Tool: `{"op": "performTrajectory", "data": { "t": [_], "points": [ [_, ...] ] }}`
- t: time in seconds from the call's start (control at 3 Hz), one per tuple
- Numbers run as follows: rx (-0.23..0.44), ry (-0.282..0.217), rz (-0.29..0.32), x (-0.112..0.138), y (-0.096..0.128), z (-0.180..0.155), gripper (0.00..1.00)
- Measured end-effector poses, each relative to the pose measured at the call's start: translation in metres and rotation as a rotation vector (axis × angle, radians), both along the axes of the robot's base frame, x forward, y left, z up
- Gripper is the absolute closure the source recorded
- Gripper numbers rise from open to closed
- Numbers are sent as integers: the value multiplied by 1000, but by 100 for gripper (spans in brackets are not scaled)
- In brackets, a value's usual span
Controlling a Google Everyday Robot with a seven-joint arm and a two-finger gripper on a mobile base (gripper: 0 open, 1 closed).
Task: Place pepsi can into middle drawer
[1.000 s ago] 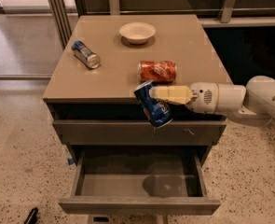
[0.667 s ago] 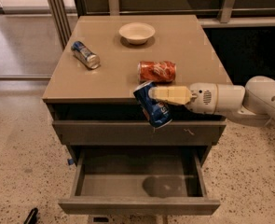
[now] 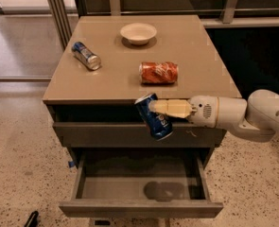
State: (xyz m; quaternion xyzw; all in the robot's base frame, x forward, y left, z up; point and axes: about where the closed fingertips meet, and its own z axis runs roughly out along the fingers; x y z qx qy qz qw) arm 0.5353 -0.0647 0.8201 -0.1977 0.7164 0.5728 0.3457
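Blue can: the pepsi can (image 3: 157, 123) is up in the air, in front of the table's front edge and high over the open drawer.
What changed: a second ago the can and the arm were a little higher. Now both have come down a bit. The can leans the same way as before.
What stayed: the other two cans, the bowl and the drawer are in the same spots.
Gripper: the gripper (image 3: 154, 108) comes in from the right on a white arm (image 3: 233, 115). Its pale yellow fingers (image 3: 173, 109) are closed tight on the pepsi can.
Can and gripper: the fingers hold the can near its top end. The rest of the can hangs down below them, tipped, with the top to the left and the bottom to the right.
Middle drawer: the middle drawer (image 3: 141, 208) is pulled out. Its grey floor has a dark round shadow (image 3: 163, 191) on it, under the can.
Drawer above: one shut drawer front (image 3: 96, 135) is right behind the can.
Cans: three. One pepsi can, one orange can (image 3: 158, 73) lying on its side, one thin blue and silver can (image 3: 86, 56) lying on its side.
Bowls: one pale bowl (image 3: 138, 33), at the back of the table top (image 3: 110, 86).
Far apart: the orange can is near the front edge, just behind the gripper. The thin can is well off to the left.
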Motion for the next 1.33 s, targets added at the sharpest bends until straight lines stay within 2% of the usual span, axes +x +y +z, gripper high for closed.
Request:
{"op": "performTrajectory", "data": {
  "t": [0.33, 0.67, 1.33],
  "points": [
    [-32, 43, -77, -17, -9, -31, 100],
    [-70, 73, -126, -31, -15, -60, 100],
    [-144, 154, -171, -39, -20, -123, 100]
  ]
}}
